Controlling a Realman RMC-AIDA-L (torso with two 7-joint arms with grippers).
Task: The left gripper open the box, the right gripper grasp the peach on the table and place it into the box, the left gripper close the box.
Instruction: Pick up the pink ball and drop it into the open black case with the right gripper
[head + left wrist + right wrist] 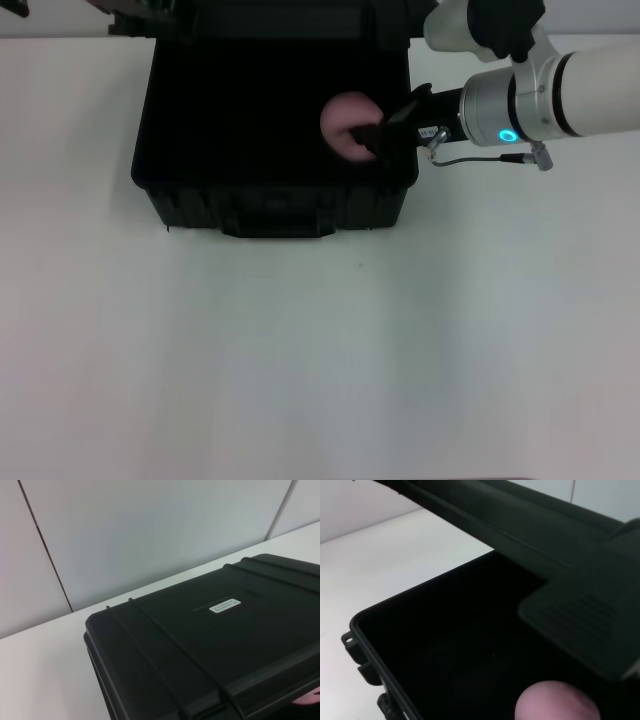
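The box [270, 190] stands open on the white desk [320, 350], its lid raised at the back, and the right gripper [368, 135] reaches in over the right-hand rim with the peach [345, 125] between its black jaws. The jaws look clamped on the peach, which sits inside the box opening towards its right side — whether it hangs above the floor or already touches it cannot be told against the dark interior. In the right wrist view the pink top of the peach shows just below the camera, with the box's inner wall and the lid's underside beyond.

The left gripper itself does not show clearly; only a dark shape sits at the upper left behind the lid in the head view, so its jaws cannot be judged. Its wrist camera looks down on the outside of the lid [210, 640] with the small white label [224, 605].

The peach appears light and smooth-skinned, probably a little yielding — a round thing that could roll once freed. A hold across its widest part suits it, with mild pressure. The lid looks stiff and fairly weighty; its front edge seems the place to push it down.
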